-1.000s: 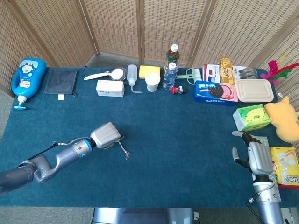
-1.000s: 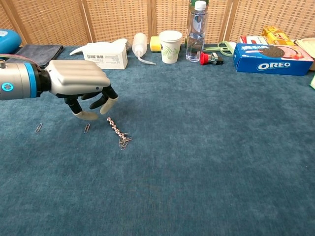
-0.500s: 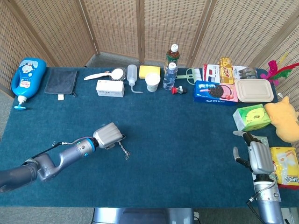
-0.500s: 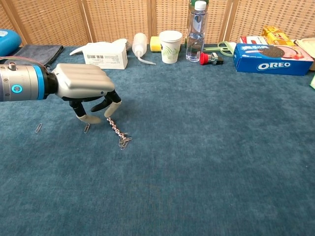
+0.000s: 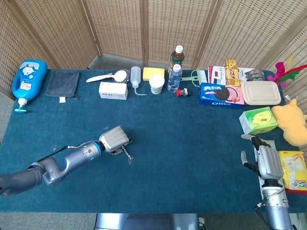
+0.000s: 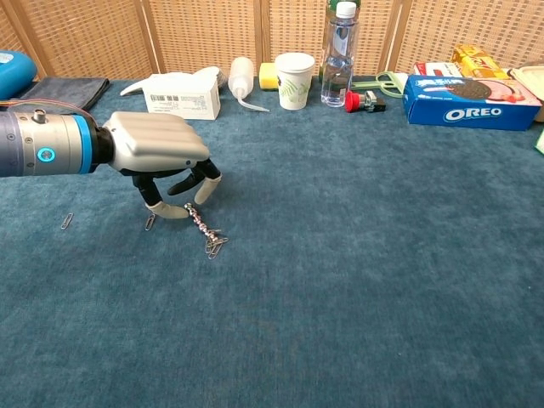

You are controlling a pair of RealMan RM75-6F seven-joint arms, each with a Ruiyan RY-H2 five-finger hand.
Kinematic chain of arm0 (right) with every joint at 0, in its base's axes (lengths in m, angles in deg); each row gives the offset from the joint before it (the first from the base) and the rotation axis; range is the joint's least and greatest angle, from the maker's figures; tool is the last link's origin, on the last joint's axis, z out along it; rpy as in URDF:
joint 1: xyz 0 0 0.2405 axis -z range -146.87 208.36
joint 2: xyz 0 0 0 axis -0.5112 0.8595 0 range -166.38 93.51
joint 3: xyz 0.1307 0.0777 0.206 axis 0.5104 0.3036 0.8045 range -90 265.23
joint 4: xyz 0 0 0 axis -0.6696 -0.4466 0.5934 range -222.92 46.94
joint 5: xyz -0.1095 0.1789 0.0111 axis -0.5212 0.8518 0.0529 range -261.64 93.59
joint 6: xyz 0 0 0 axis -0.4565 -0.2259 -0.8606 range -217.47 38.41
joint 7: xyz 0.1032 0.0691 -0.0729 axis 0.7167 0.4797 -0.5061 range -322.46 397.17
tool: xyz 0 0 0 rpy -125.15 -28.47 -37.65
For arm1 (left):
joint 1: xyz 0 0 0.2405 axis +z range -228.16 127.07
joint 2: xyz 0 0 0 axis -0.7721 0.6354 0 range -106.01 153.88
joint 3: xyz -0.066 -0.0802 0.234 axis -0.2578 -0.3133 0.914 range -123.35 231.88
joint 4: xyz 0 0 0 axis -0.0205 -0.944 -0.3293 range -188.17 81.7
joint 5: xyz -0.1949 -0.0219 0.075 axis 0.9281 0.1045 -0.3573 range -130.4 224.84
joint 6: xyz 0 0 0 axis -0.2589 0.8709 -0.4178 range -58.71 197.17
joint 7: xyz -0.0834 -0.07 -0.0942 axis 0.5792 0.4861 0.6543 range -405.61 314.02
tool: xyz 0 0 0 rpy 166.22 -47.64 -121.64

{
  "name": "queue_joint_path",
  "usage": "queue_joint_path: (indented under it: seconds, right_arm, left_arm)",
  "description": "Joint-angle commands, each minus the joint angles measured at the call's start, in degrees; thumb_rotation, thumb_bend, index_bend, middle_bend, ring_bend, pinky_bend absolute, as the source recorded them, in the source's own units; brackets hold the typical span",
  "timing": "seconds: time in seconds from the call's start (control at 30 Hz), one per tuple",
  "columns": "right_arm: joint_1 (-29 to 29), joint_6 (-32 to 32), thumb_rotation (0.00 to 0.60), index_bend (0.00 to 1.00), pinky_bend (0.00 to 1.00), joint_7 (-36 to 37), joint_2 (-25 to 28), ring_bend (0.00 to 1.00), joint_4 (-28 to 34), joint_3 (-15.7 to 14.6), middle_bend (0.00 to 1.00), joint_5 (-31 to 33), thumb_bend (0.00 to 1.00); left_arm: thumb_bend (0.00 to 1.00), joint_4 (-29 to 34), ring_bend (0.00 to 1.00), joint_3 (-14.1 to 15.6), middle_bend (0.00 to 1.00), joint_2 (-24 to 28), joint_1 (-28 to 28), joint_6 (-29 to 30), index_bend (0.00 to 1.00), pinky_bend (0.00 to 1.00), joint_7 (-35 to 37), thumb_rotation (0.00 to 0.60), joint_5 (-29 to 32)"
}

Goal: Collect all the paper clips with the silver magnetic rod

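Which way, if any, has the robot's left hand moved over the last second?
Yes. The left hand has slid rightward, toward the magnetic rod, which lies unmoved on the table.

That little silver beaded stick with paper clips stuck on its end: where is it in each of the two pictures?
Head view: the magnetic rod lies on the blue cloth, lower left of middle, just right of the left hand.
Chest view: the rod lies left of middle, under that hand's fingertips, clips at its lower end.
Shared landmark: the Oreo box.
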Motion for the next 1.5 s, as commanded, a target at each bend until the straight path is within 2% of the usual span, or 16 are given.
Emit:
queue_joint_path:
  seconds: [0.03, 0.3, 0.57, 1.17, 1.5]
  right_arm:
    - [0.1, 0.0, 0.600, 0.27, 0.35, 0.1, 0.0, 0.28, -0.1, 0.0, 0.30, 0.0, 0.51]
    - [0.4, 0.3, 0.600, 0.27, 0.35, 0.7, 0.2, 0.28, -0.3, 0.1, 0.30, 0.2, 0.51]
    - [0.7, 0.5, 0.600, 0.27, 0.35, 1.1, 0.4, 0.28, -0.2, 0.2, 0.30, 0.1, 0.51]
    - [1.0, 1.0, 0.600, 0.27, 0.36, 1.9, 0.3, 0.29, -0.4, 0.4, 0.30, -0.2, 0.51]
    - [1.0, 0.8, 0.600, 0.27, 0.36, 2.5, 0.5, 0.29, -0.4, 0.4, 0.30, -0.6, 0.51]
  left_arm:
    - [0.59, 0.0, 0.71, -0.1, 0.63, -0.2, -0.1, -0.4, 0.46, 0.73, -0.6, 0.502, 0.3]
    - [0.62, 0.1, 0.71, -0.5, 0.63, -0.8, -0.3, -1.4, 0.46, 0.73, -2.8, 0.509, 1.7]
    - [0.68, 0.9, 0.71, -0.8, 0.63, -0.7, -0.3, -2.3, 0.46, 0.73, -4.2, 0.582, 3.1]
    - [0.69, 1.4, 0.71, -0.8, 0.63, -1.0, -0.2, -2.9, 0.45, 0.73, -6.0, 0.582, 4.3]
    - [0.69, 1.8, 0.71, -0.7, 0.63, -1.1, 1.0, -0.5, 0.45, 0.73, -7.0, 0.585, 4.3]
